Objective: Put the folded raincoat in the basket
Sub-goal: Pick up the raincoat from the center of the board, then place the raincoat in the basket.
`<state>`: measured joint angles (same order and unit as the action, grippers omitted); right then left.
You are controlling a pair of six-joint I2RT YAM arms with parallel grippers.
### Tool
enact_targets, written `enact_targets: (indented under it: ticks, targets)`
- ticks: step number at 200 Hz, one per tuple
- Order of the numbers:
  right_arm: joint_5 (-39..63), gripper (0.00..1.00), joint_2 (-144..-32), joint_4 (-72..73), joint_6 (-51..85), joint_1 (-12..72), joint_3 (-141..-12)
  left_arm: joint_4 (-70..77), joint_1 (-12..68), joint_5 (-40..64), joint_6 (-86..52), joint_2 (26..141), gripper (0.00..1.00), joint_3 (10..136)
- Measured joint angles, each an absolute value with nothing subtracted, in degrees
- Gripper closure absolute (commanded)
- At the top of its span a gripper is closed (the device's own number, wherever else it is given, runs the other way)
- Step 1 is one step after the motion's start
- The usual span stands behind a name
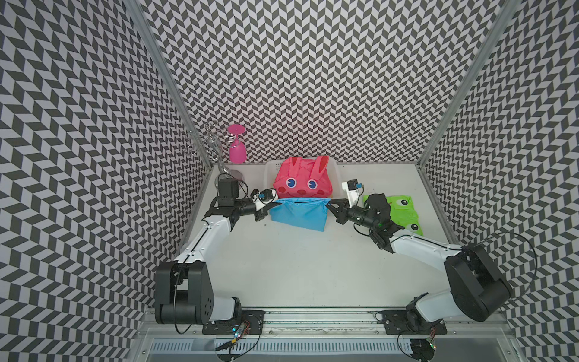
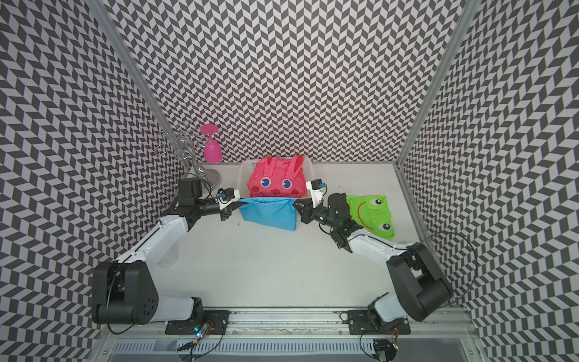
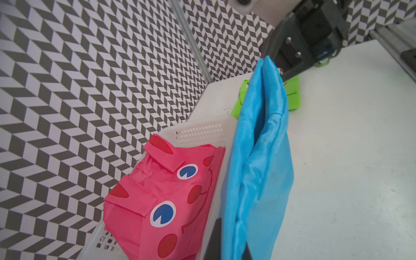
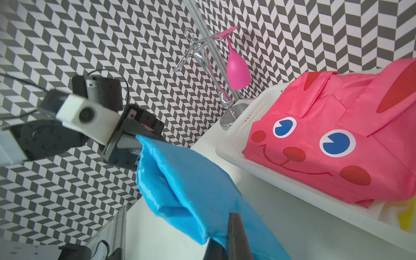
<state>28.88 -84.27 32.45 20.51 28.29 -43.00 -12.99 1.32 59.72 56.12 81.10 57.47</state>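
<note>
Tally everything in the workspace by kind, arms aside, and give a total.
Folded raincoats: 3 (pink rabbit raincoat, blue raincoat, green frog raincoat)
White basket: 1
Pink wine glass: 1
Wire glass rack: 1
Clear round item, partly hidden by the left arm: 1
Total: 7
Yellow fabric under the pink one left out: cannot tell what it is.

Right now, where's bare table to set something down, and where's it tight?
Main free patch: the table in front of the blue raincoat, between the left arm and right arm. Smaller strip: behind the green frog raincoat, along the back wall. Crowded: the basket, filled by the pink rabbit raincoat, and the back-left corner with the glass rack.
</note>
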Motion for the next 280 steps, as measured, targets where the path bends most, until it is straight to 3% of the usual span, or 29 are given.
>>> enact_targets:
  ticks: [49,131,187,237,280]
  targets:
    - [30.0,1.00,-88.5,27.8,12.8,25.8,-52.3,-15.6,2.1,58.1,48.6,91.9,0.96,69.4]
    - [27.9,1.00,-106.0,25.6,5.6,22.2,-69.6,-18.4,3.6,49.6,36.4,115.4,0.89,95.5]
    - [24.9,1.00,-117.3,27.2,3.7,20.7,-79.5,-18.4,3.8,46.4,32.7,124.7,0.84,107.0]
    - [31.7,1.00,-119.4,27.8,7.6,18.7,-83.3,-22.0,3.8,47.6,30.1,125.7,0.85,112.0]
    - [36.1,1.00,-119.3,30.2,13.8,18.1,-83.5,-21.5,4.2,48.3,30.1,118.7,0.85,106.5]
